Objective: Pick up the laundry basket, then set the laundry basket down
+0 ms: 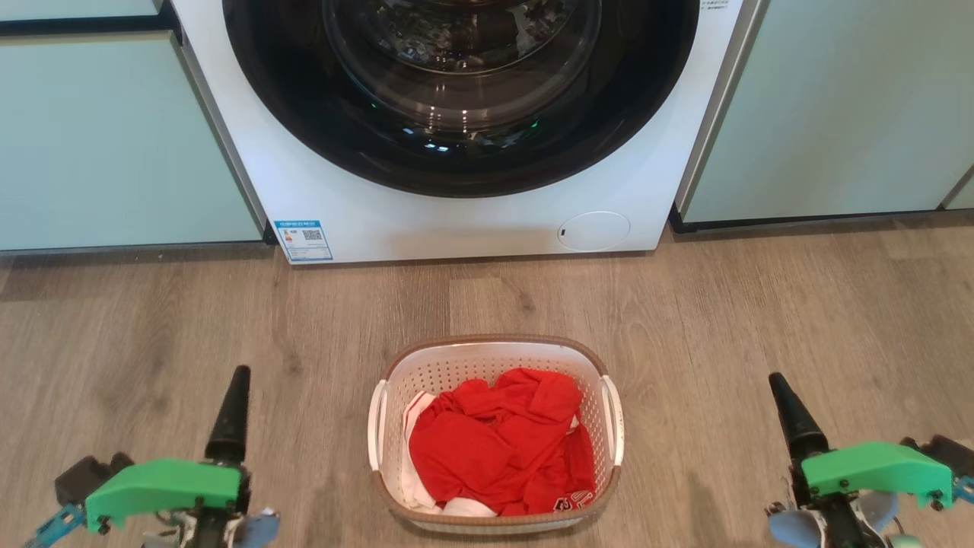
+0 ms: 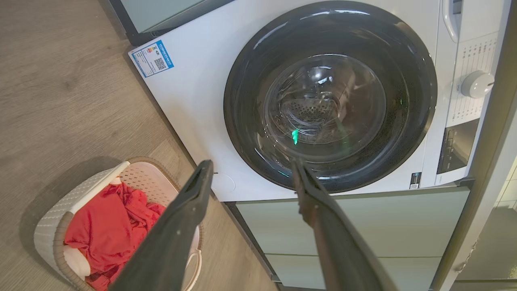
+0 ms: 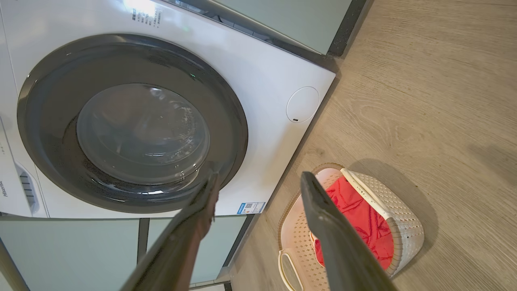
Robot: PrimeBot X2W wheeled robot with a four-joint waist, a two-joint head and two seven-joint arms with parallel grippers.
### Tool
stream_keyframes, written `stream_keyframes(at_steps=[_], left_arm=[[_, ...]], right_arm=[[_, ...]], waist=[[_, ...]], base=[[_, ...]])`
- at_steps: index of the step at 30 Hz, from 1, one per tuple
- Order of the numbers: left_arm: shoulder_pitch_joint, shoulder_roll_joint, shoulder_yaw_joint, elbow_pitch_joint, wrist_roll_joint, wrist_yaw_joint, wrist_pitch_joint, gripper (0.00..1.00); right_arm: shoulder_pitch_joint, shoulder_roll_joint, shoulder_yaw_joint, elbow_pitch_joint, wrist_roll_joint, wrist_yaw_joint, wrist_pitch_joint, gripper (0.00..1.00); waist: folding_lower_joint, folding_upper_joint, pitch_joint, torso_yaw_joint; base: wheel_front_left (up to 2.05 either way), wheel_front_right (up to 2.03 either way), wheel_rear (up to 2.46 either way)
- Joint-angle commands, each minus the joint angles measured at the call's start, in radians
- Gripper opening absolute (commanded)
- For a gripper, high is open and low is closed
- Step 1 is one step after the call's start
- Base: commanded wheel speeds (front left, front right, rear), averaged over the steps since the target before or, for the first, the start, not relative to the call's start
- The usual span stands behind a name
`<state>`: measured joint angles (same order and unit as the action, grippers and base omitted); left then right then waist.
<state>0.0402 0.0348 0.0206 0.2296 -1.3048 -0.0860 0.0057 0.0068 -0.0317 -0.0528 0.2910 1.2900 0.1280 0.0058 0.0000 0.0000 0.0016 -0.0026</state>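
Head view: laundry basket (image 1: pixel 487 358) rests on floor (image 1: pixel 152 320) just in front of washing machine (image 1: pixel 456 221). I judge it light, stiff; take both side handles (image 1: pixel 376 426). Left gripper (image 2: pixel 251 163) and right gripper (image 3: pixel 260 176) fingers: fully spread, empty.

The laundry basket (image 1: pixel 472 369) was perforated white plastic; the red cloth (image 1: pixel 494 449) creased. The floor (image 1: pixel 152 320) was matt wood grain, the washing machine (image 1: pixel 426 224) smooth white, its door (image 1: pixel 456 91) glossy glass.
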Motion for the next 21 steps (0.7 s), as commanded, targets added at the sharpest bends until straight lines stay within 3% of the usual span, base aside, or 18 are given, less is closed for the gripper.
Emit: stream_keyframes(at_steps=[1, 21], left_arm=[[-0.04, 0.011, 0.002, -0.049, 0.039, 0.005, -0.014, 1.0], [-0.031, 0.012, -0.05, -0.101, 0.389, 0.041, -0.069, 1.0]], right_arm=[[-0.045, -0.007, 0.016, -0.045, -0.04, 0.001, -0.013, 1.0], [-0.05, -0.01, 0.08, -0.099, -0.335, 0.001, -0.069, 1.0]], waist=[[0.0, 0.0, 0.0, 0.0], [0.0, 0.0, 0.0, -0.002]], base=[[0.0, 0.0, 0.0], [0.0, 0.0, 0.0]])
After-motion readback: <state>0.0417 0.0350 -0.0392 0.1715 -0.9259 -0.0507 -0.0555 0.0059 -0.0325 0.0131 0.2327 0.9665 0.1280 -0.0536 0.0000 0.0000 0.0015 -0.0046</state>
